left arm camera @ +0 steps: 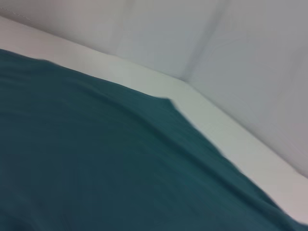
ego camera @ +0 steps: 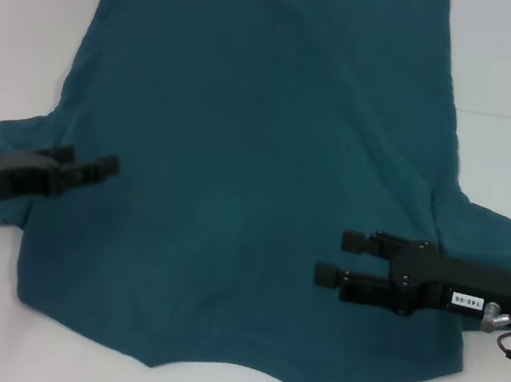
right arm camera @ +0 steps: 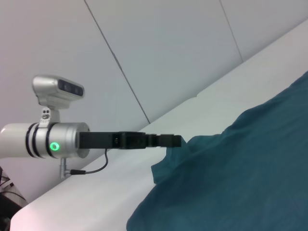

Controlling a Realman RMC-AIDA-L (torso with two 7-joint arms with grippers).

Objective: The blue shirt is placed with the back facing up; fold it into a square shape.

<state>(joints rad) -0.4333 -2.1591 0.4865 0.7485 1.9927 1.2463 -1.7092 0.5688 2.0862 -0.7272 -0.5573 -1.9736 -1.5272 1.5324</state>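
The blue shirt (ego camera: 249,170) lies flat and spread on the white bench (ego camera: 30,16), sleeves out to both sides, with one straight edge at the far side and a notched edge nearest the robot. The left claw (ego camera: 108,164) is over the cloth beside the left sleeve (its fingers are apart). The right claw (ego camera: 341,256) is over the cloth near the right sleeve, fingers spread, pinching nothing. The right wrist view shows the left claw (right arm camera: 175,140) at the sleeve edge.
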